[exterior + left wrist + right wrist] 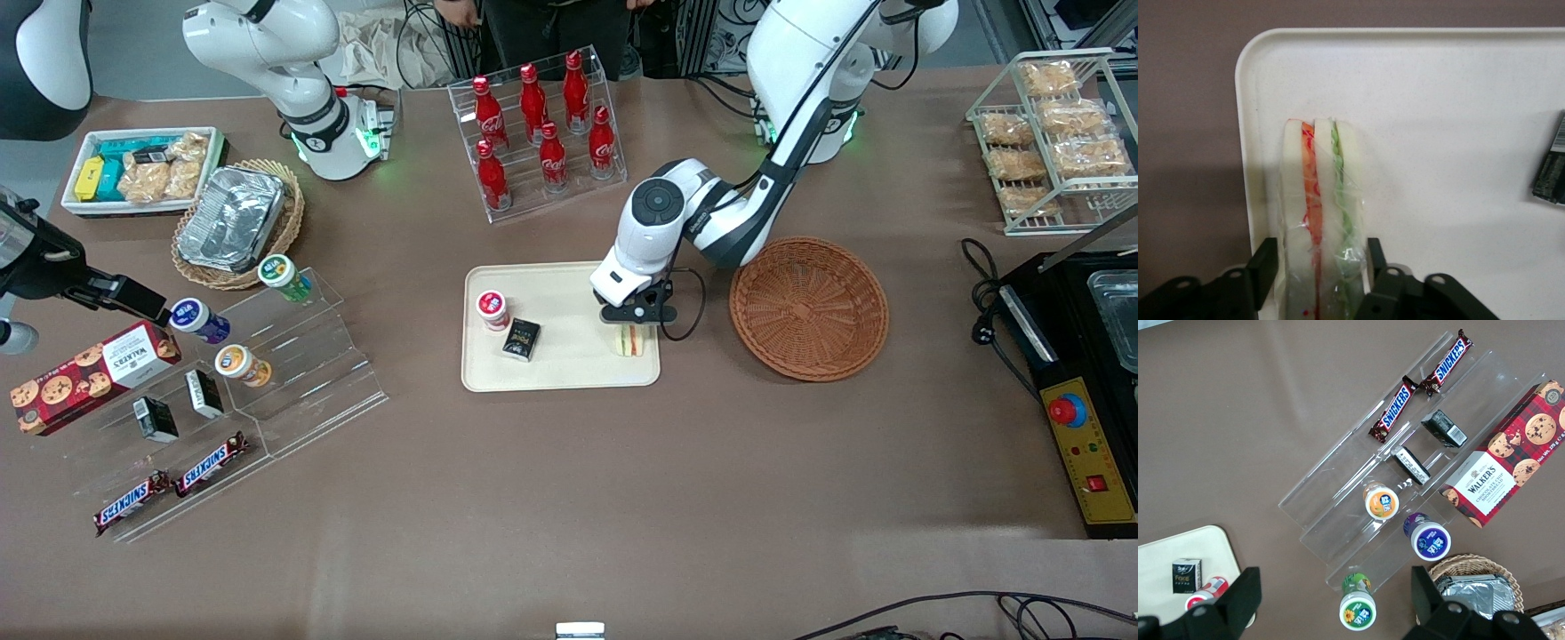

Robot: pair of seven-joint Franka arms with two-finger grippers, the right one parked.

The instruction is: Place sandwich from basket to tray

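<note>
Clear stepped stand (pixel 1338 487): two Snickers bars (pixel 1395 412), two black boxes (pixel 1443 428), three lidded cups (pixel 1380 503) | Walkers box (pixel 1505 470) touching stand | foil pan (pixel 1475 583) in tan basket (pixel 1451 563) | tray (pixel 1165 553) corner: black packet (pixel 1186 575), red-lidded cup (pixel 1205 593).

sandwich (pixel 1318 220) base cut off, end effector (pixel 1319 267) grip perhaps loose

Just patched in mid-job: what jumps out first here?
The left arm's gripper is down over the flat cream plastic tray, its jaws either side of the wrapped triangular white-bread sandwich at the tray's corner. Beside it, the round reddish-brown wicker basket lies empty.
</note>
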